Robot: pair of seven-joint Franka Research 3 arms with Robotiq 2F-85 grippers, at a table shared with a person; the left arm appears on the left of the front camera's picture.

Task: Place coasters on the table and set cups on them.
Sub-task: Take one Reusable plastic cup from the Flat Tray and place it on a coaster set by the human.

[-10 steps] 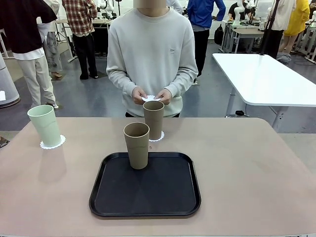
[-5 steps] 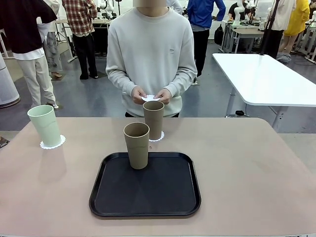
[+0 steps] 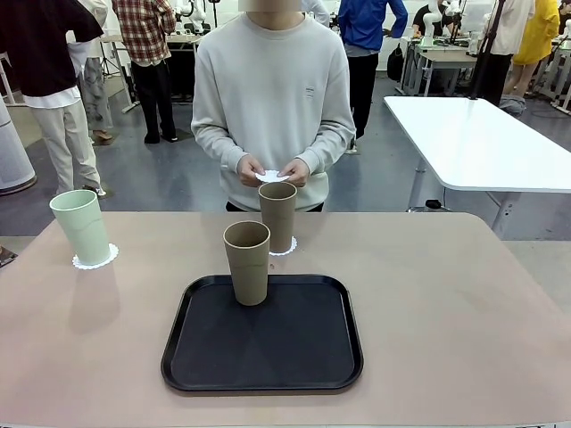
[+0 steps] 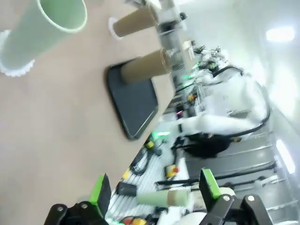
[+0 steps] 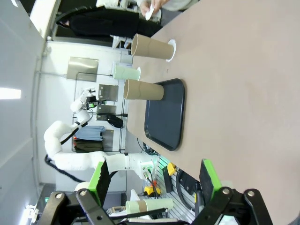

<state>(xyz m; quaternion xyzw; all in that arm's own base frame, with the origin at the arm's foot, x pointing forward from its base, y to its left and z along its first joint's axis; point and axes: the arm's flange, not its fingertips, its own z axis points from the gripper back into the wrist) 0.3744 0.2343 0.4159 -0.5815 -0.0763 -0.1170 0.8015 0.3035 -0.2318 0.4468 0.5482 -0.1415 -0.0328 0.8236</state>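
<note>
Beyond both my grippers spreads the wide beige-pink matte table [image 3: 464, 294], with a person in a pale grey sweatshirt [image 3: 272, 98] standing at its far edge. Ahead of my right gripper [image 5: 153, 180], whose green-padded jaws stand wide apart with nothing between them, lies the black rounded tray [image 5: 166, 122]. One tall tan brown matte tumbler [image 5: 143, 90] stands upright on the end of the tray farther from that gripper. Past the tray, a second tan brown tumbler [image 5: 151, 47] stands on a small white scalloped paper doily [image 5: 172, 48]. My left gripper [image 4: 154, 192] is likewise spread and empty. Well ahead of it and off to one side, the pale mint green tumbler [image 4: 42, 33] stands on its own lacy white doily [image 4: 16, 72], apart from the tray. Farthest from both grippers, the person's two hands [image 3: 252, 169] hold a third white doily [image 3: 270, 177] above the table's edge.
</note>
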